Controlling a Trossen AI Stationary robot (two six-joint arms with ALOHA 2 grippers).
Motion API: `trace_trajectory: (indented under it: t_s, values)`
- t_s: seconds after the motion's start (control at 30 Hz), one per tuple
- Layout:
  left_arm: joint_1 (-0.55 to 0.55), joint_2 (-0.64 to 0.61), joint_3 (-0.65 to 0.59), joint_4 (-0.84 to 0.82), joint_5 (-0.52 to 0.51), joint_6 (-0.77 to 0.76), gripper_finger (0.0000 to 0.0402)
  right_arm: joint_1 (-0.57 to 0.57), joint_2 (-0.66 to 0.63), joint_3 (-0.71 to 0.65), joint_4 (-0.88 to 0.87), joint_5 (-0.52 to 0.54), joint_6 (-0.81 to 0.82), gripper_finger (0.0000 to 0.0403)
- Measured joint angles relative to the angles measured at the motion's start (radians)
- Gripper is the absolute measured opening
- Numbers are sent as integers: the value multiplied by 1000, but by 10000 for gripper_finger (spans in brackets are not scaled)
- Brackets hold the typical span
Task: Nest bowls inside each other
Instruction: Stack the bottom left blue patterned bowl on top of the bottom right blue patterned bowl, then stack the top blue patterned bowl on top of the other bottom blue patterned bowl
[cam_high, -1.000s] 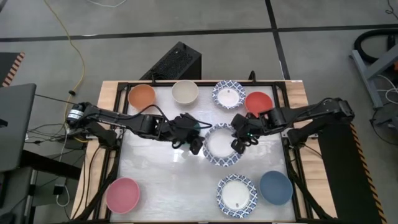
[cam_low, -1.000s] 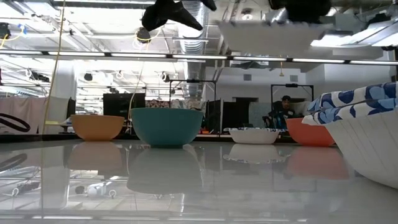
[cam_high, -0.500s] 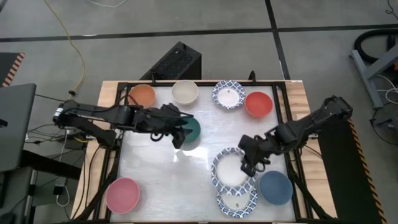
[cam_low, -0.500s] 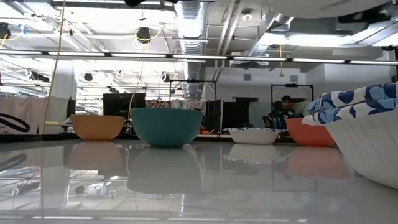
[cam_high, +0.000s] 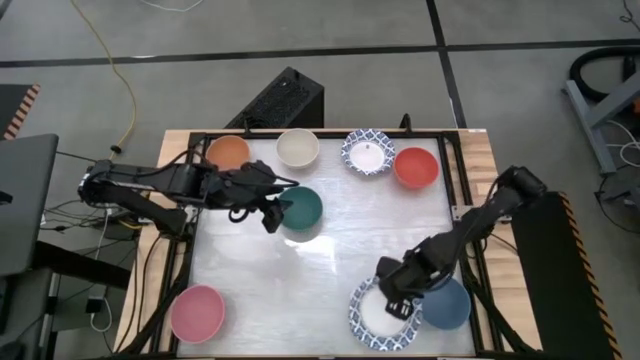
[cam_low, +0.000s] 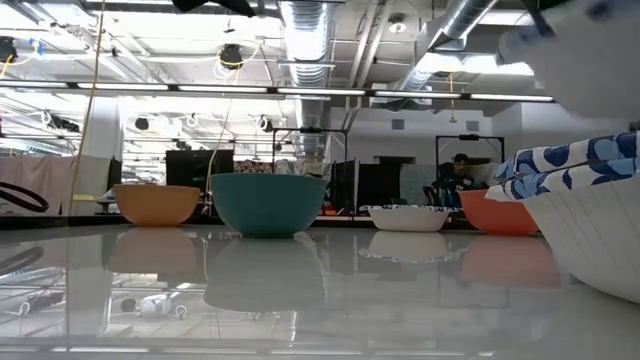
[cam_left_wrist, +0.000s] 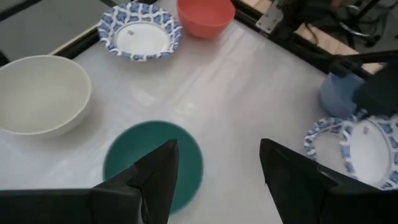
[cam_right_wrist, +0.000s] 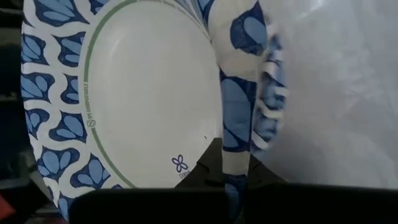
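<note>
The right gripper (cam_high: 397, 300) has its fingers pinched on the rim of a patterned bowl (cam_right_wrist: 149, 93), held directly over another patterned bowl (cam_high: 360, 322) on the desk (cam_high: 350, 230). The left gripper (cam_high: 272, 215) hovers with fingers spread, the green bowl (cam_high: 301, 209) just beyond them. Patterned bowls visible: three; orange, cream, red, green, pink, blue: one each.

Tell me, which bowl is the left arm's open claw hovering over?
The dark green bowl, alone mid-table. The left end effector sits open at its edge; the other bowls line the table's edges.

Grey tiled floor (cam_high: 200, 40), exposed ceiling ducts (cam_low: 300, 20), strip lights
</note>
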Motion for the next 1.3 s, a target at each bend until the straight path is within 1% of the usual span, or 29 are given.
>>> trace_trajectory:
  t_s: [0.13, 0.33, 0.47, 0.6, 0.83, 0.93, 1.07, 1.3]
  values:
    - [15, 0, 0, -3, 7, -1, 214, 0, 64, 0, 49, -40, -45, 7]
    - [31, 0, 0, -5, 13, 22, 214, -15, 103, 0, 42, -37, -74, 8]
    - [42, 4, 0, -5, 14, 23, 214, -22, 99, 0, 41, -17, -95, 29]
    - [48, 6, 0, -27, 27, 48, 214, -26, 98, 0, 46, -31, -96, 76]
    - [48, 5, 0, -19, 44, 75, 214, -31, 90, 0, 87, -33, -88, 195]
    - [48, 5, 0, -18, 44, 79, 214, -40, 75, 1, 82, -23, -84, 228]
    - [49, 5, 0, -16, 28, 110, 214, -47, 39, 29, 26, 58, -98, 237]
    - [81, 21, 0, 12, 16, 155, 214, -68, -51, 36, -78, 164, -96, 227]
